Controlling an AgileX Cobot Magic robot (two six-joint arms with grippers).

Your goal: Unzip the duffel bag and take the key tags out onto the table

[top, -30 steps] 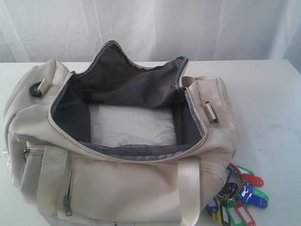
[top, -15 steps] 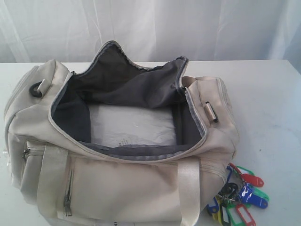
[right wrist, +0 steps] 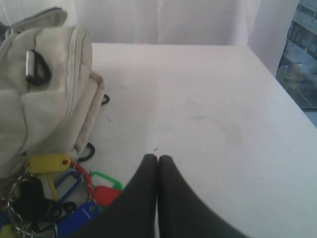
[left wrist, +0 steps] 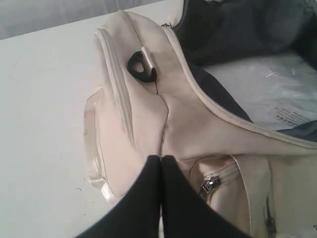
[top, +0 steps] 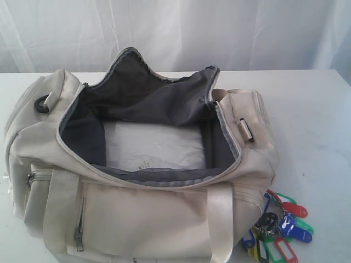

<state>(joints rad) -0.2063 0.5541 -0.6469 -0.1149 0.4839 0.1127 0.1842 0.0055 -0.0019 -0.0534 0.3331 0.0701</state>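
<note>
duffel bag [top: 137, 216] lies long axis left-right, mouth up; left claw [left wrist: 161, 158], right claw [right wrist: 157, 158] closed empty.

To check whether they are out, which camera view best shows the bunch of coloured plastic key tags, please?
The exterior view: nearly the whole bunch of key tags lies on the white table beside the cream fabric duffel bag. The right wrist view crops them; the left wrist view shows none.

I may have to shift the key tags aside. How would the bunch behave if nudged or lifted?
The key tags are loose plastic pieces on metal rings, so the bunch would likely flop and splay, not move as one. Small and thin, they are probably light. Lying flat on the table, they should slide rather than roll.
</note>
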